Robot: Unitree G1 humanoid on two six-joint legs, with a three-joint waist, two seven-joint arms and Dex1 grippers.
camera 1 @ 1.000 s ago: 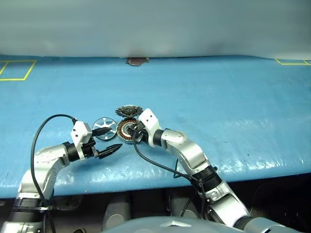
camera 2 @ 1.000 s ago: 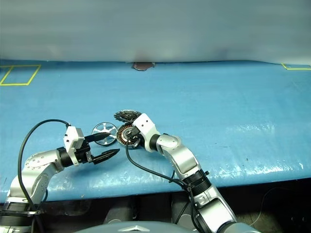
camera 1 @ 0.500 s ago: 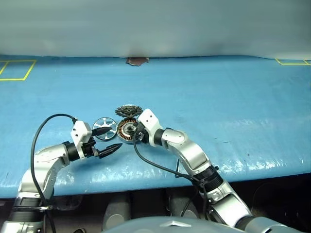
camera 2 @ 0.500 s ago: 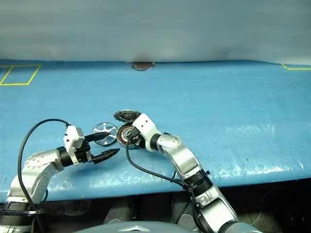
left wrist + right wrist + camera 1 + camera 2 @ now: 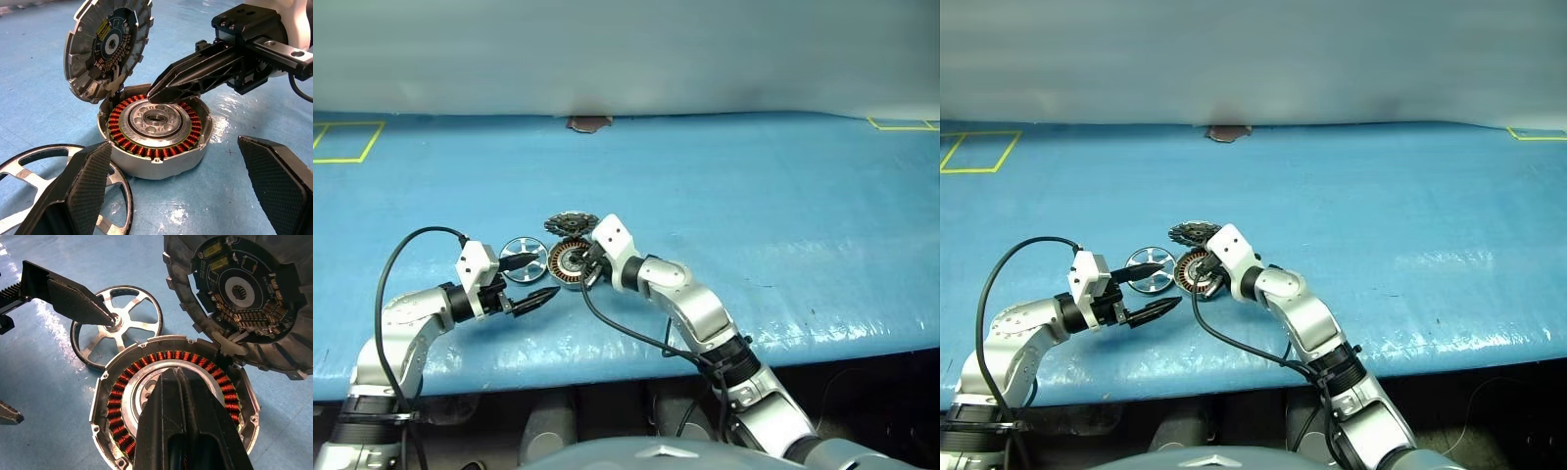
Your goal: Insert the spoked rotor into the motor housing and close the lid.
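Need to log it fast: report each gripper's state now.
Left gripper: open, holding nothing.
Right gripper: shut, empty, over the motor housing.

On the blue table (image 5: pixel 783 215) sit three motor parts: one motor housing (image 5: pixel 154 129) with copper windings, one spoked rotor (image 5: pixel 117 323), and one lid (image 5: pixel 107 46). Two grippers work there, the left gripper (image 5: pixel 530 280) and the right gripper (image 5: pixel 161 90). A small brown patch (image 5: pixel 590 122), perhaps a tear, marks the far edge.
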